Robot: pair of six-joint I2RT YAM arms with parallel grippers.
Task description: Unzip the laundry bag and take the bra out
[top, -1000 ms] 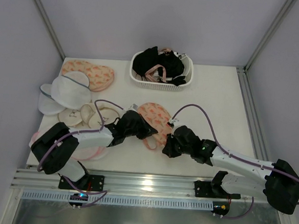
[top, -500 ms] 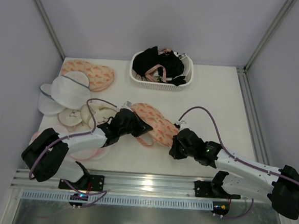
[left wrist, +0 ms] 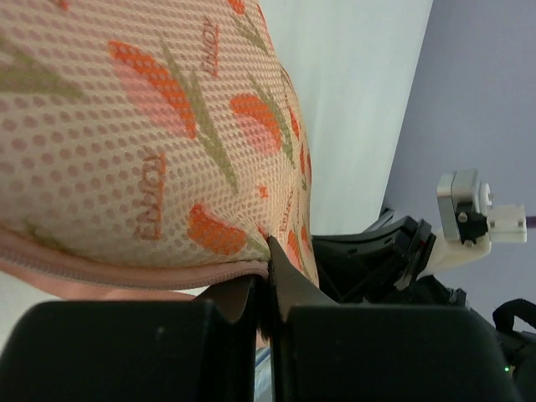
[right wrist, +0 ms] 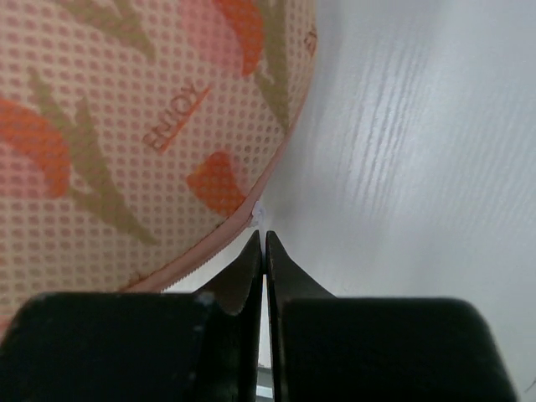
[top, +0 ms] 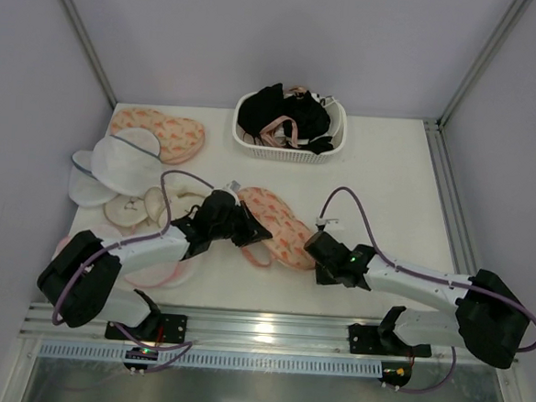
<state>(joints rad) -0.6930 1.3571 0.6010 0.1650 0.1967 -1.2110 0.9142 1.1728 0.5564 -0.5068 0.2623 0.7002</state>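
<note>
Left end effector pinches the zip rim of the laundry bag on the tabletop; my right end effector is closed at its white tab. That thin bite may slip.

the laundry bag lies tilted, its left side raised, near the middle of the desk, a little toward the near edge, its long axis running far-left to near-right. peach mesh, orange-pink flower print, pink zip rim, zip shut where visible. a thin pink loop pokes from under its near side.
</note>
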